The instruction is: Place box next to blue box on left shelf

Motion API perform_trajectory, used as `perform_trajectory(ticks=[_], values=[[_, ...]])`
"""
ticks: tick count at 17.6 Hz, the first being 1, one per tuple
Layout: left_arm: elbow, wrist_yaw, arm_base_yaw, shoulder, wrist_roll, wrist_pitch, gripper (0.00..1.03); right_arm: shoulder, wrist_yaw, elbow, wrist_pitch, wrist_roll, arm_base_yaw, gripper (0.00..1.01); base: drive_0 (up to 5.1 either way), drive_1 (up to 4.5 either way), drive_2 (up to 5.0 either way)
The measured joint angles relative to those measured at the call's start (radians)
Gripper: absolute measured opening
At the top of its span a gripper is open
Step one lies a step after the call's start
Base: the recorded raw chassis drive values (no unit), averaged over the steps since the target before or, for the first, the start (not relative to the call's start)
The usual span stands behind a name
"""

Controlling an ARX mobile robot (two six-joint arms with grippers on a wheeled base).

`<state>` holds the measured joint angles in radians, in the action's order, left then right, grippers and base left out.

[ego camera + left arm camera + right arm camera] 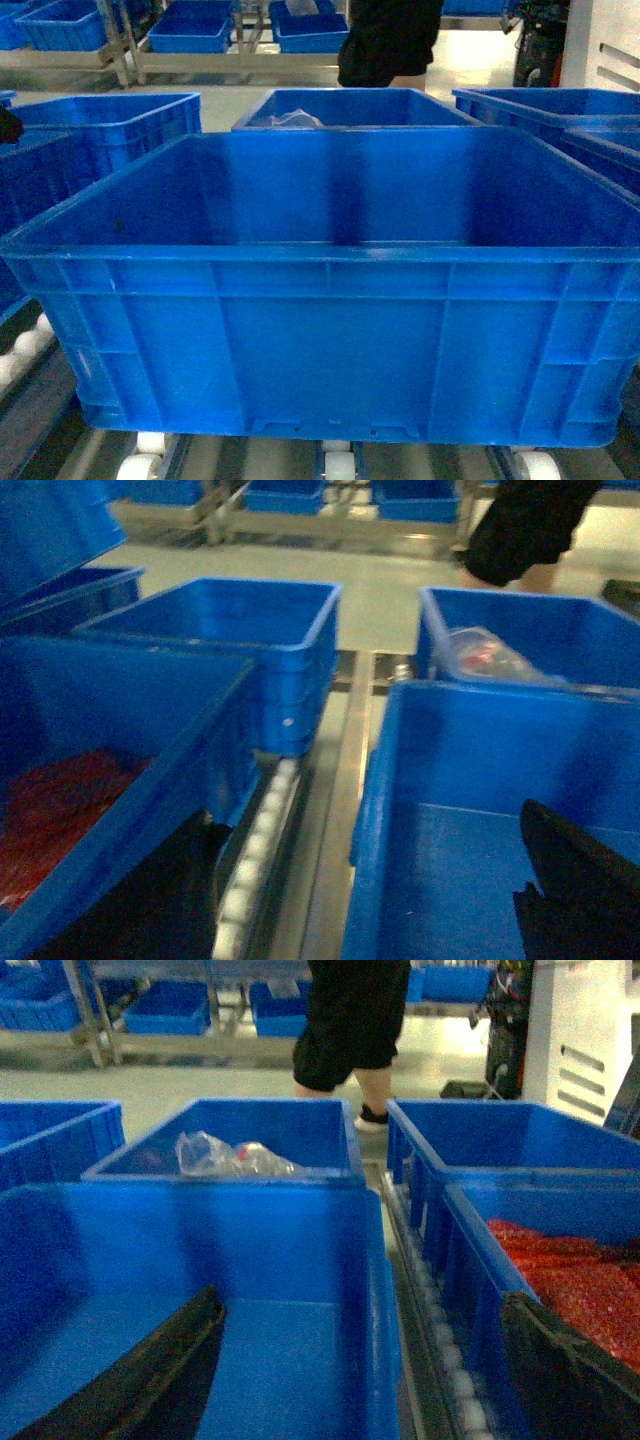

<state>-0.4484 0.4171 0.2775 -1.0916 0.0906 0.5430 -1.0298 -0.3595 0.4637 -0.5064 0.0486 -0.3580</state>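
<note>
blue box (330, 290) sits on roller shelf (340, 462); no writing legible.

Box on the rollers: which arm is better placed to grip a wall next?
Probably neither: the left tool, open, straddles the box's left wall, but its outer finger, like the right tool's, overlaps the neighbouring crate.

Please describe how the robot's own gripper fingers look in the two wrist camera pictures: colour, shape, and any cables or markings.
Only finger parts show. In the left wrist view, the left gripper's fingers are matte black slabs with angular edges, one at each lower corner. In the right wrist view, the right gripper's fingers are black, broad and tapering, with a slightly rough surface and a paler rim. No cables or markings are visible. The head view shows no arm.
</note>
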Motion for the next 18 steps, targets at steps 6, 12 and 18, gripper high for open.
perform_trajectory(ticks=[6,12,18], values=[[0.276,-0.277,-0.142,0.239,-0.073,0.126,0.12,0.253,0.179,-0.286,-0.086,-0.039,0.184,0.1,0.0,0.0,0.0],[0.381,-0.403,-0.283,0.471,-0.076,0.001,0.02,0.467,0.344,-0.394,0.023,-0.043,0.337,0.02,0.0,0.0,0.0],[0.433,-0.417,-0.277,0.608,-0.076,-0.071,0.02,0.6,0.359,-0.451,0.071,-0.043,0.358,0.02,0.0,0.0,0.0]])
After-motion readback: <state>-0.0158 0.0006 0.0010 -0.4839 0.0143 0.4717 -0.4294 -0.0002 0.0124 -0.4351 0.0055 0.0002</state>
